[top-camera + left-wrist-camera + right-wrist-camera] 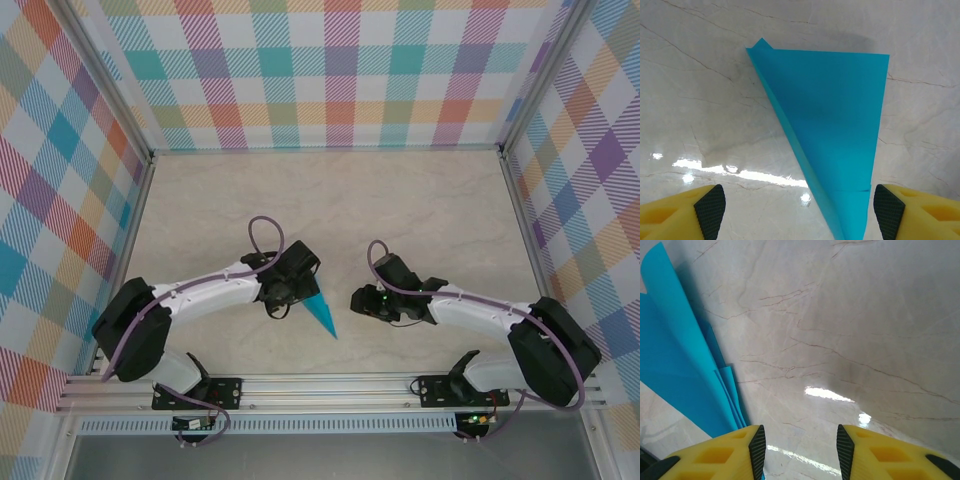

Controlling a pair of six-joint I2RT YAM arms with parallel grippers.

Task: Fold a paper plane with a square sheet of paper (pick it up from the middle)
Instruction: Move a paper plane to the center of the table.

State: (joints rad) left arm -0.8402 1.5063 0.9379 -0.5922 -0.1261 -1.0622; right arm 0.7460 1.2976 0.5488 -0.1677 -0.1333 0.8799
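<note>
The square sheet of paper is folded into a slim teal paper plane (322,312) that lies flat on the marble table (330,200), its sharp tip toward the near edge. My left gripper (289,297) hovers over its wide end and stands open. In the left wrist view the paper plane (835,130) narrows down between the pads, close to the right pad (887,211), and nothing pinches it. My right gripper (359,300) is just right of the plane, also open. In the right wrist view the paper plane (680,365) lies left of the left pad (757,450), with bare table between the jaws.
Checked cloth walls (340,70) on metal frame posts close off the back and both sides. The aluminium rail (330,385) carrying both arm bases runs along the near edge. Marble surface extends behind the grippers.
</note>
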